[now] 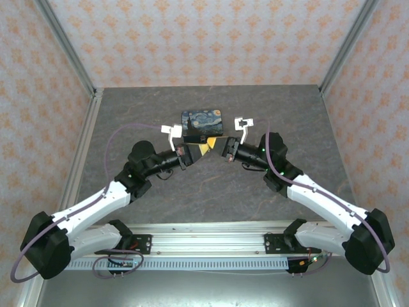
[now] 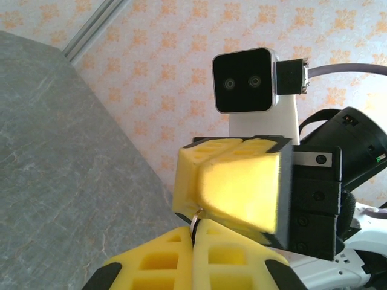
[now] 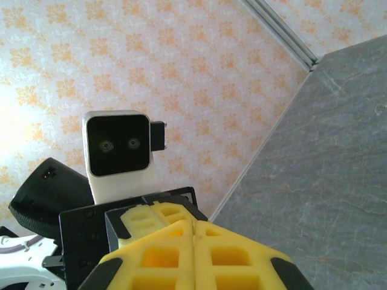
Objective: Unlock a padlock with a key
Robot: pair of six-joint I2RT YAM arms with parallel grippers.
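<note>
My two grippers meet tip to tip above the table's middle, the left gripper (image 1: 195, 152) just left of the right gripper (image 1: 215, 149). In the left wrist view my left gripper (image 2: 195, 232) is shut on the key (image 2: 197, 217), a thin pale metal sliver sticking up from between its yellow fingers. The sliver's top end touches the yellow fingers (image 2: 239, 187) of the right gripper. In the right wrist view my right gripper (image 3: 193, 223) has its fingers pressed together with nothing showing between them, and the left gripper's fingers (image 3: 142, 219) sit right behind. The padlock is out of view.
A dark blue tin (image 1: 202, 123) with a starry print lies on the grey table (image 1: 211, 192) just beyond the grippers. Patterned walls with metal corner rails (image 1: 70, 51) close the table in on three sides.
</note>
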